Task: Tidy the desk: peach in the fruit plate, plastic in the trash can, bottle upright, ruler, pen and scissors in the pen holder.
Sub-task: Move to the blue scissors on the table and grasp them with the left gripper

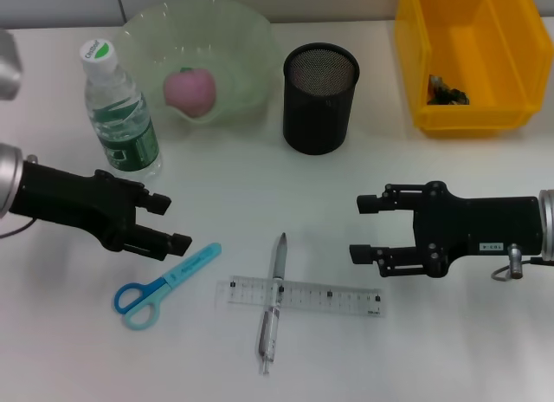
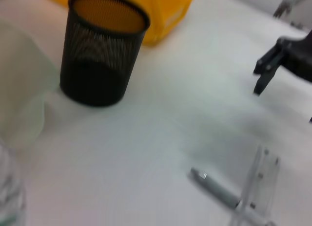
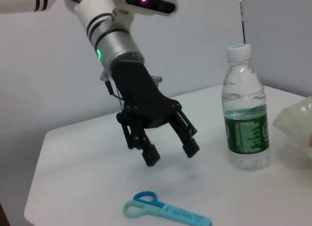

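A white desk (image 1: 485, 350) is shown with both arms above it. The left gripper (image 1: 170, 222) is held with fingers spread and empty, between the upright bottle (image 1: 121, 116) and the blue scissors (image 1: 164, 286), which are laid flat. The right gripper (image 1: 365, 229) is likewise spread and empty, near the ruler's end. The pen (image 1: 273, 302) is laid crossing the clear ruler (image 1: 301, 295). The peach (image 1: 190, 91) is seated in the green fruit plate (image 1: 242, 47). The black mesh pen holder (image 1: 319, 99) is placed between plate and yellow trash can (image 1: 415, 64), in which dark plastic (image 1: 446, 90) is seen.
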### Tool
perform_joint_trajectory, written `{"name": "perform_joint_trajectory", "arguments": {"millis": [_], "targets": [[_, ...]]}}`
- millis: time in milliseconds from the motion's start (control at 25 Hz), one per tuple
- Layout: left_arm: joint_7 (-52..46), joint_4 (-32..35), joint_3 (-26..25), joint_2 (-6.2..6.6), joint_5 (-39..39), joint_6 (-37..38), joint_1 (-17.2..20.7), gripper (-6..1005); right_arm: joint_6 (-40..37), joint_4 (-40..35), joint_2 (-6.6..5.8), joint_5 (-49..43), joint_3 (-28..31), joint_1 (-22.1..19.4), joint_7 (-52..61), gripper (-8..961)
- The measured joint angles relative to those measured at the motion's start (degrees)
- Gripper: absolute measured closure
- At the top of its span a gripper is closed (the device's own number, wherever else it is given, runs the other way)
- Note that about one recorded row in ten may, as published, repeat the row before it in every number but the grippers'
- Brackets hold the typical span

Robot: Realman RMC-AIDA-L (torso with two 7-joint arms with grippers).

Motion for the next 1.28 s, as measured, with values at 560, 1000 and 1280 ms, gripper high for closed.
{"name": "perform_joint_trajectory", "arguments": {"millis": [560, 1000, 1280], "targets": [[-22.0, 10.3, 17.8, -0.64, 13.4, 1.5, -8.1, 212, 0.6, -0.4, 0.09, 0.9, 0.1, 0.1, -0.4, 224], [-33.7, 10.0, 31.3, -1.14, 20.3, -0.1, -12.4, 213, 2.3, -0.3, 0.09, 1.6, 0.1, 1.2, -0.4, 225], [-34.9, 6.8, 32.5, -1.15, 21.3, -0.2, -13.7, 214, 2.8, 0.0, 0.17, 2.8, 0.0, 2.4, 0.1, 225]]}}
